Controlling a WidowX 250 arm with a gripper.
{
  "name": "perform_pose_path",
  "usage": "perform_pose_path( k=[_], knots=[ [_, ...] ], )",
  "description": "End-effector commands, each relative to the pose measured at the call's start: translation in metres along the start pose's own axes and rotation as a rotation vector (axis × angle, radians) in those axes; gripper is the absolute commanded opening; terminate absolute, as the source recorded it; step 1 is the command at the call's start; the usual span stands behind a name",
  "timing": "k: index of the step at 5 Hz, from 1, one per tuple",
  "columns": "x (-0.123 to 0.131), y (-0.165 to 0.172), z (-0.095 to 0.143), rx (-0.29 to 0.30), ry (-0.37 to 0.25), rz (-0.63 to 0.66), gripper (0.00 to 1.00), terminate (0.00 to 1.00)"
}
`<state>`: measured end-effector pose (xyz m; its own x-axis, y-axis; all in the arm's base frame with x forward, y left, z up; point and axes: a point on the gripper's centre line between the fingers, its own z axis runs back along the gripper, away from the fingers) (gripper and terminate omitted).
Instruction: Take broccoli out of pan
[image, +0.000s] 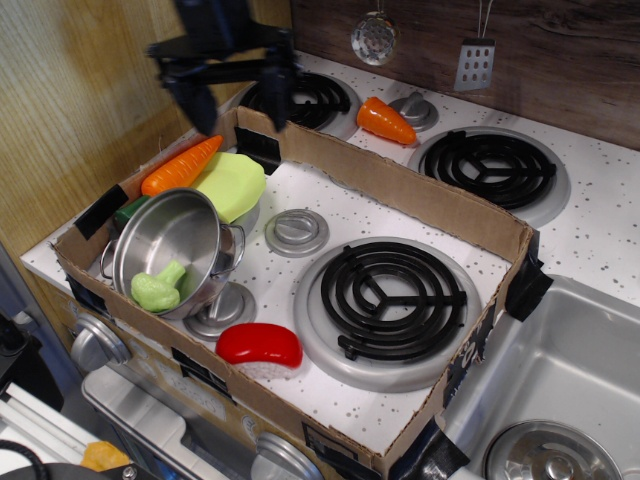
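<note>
The pan, a shiny steel pot with loop handles, lies tilted at the front left of the cardboard box, its mouth facing the front. The pale-green broccoli rests inside it at the lower rim. My gripper hangs blurred above the box's back left corner, well behind and above the pan. Its two dark fingers are spread wide apart with nothing between them.
In the cardboard box are an orange carrot, a flat yellow-green piece, a silver burner cap, a red toy and a black coil burner. A second carrot lies behind. A sink lies at the right.
</note>
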<state>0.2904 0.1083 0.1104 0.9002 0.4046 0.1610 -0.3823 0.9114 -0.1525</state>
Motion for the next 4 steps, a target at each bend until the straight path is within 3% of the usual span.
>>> perform_pose_path(
  k=[1, 3, 4],
  knots=[
    [-0.022, 0.029, 0.027, 0.033, -0.025, 0.063, 1.0, 0.0],
    [-0.051, 0.043, 0.015, 0.009, -0.009, 0.033, 1.0, 0.0],
    [-0.063, 0.049, 0.003, -0.001, 0.039, -0.093, 1.0, 0.0]
  ],
)
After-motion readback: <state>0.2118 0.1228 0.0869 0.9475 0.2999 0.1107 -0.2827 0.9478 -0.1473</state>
